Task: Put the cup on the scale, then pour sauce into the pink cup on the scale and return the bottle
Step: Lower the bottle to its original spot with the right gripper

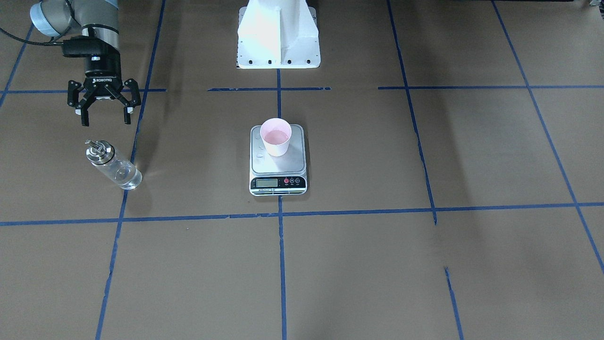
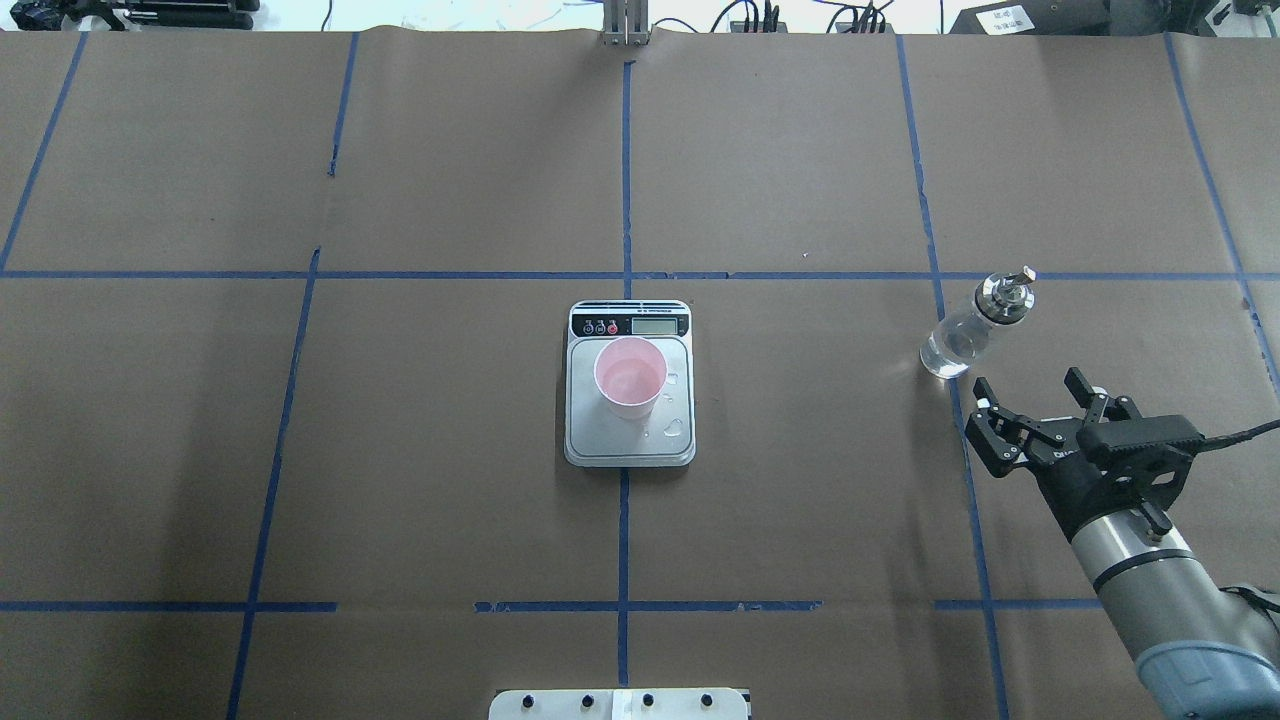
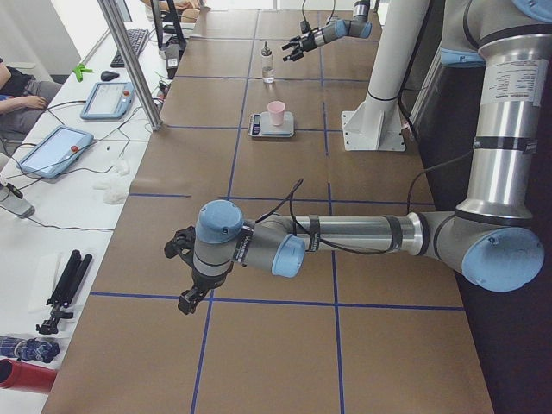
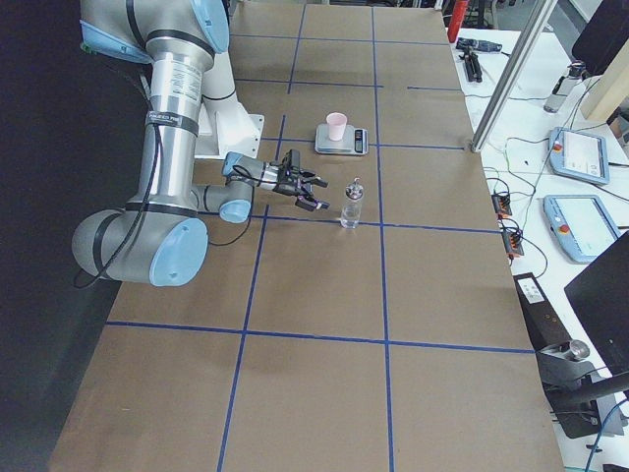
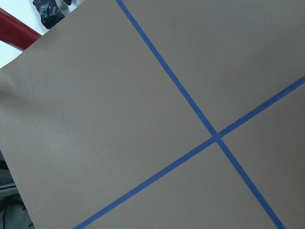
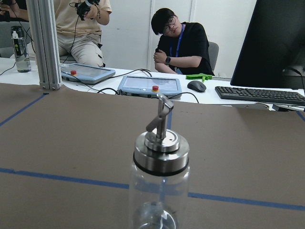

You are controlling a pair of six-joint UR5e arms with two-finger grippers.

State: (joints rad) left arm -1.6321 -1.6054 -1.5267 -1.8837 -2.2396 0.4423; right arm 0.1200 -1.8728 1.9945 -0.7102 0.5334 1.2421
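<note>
The small pale pink tapered cup (image 1: 276, 137) stands upright on the brushed-steel platform of the flat square digital scale (image 1: 264, 165), at the middle of the brown-paper bench (image 1: 358, 264). We cannot read the scale's display at this size. The inside of the cup looks pinkish, but how full it is stays hard to judge. A few clear drops (image 2: 675, 428) lie on the platform beside the cup.

Well apart from the scale, on the robot's right, the small clear glass bottle (image 1: 113, 164) with its metal collar and thin spout stands upright beside a blue tape line (image 1: 118, 236). A little colourless sauce (image 1: 126, 178) sits low inside it.

The right gripper (image 1: 106, 120) hangs just beside the bottle without touching it, its 2 fingers spread wide and holding nothing. Its wrist camera cuts off the bottle's lower half and shows 2 operators (image 6: 181, 40) past the bench edge.

The left gripper (image 3: 185, 276) appears only in the left side view, far from the scale, and its fingers stand open. Its own camera shows bench paper, crossing tape and a red cylinder past the bench edge.
</note>
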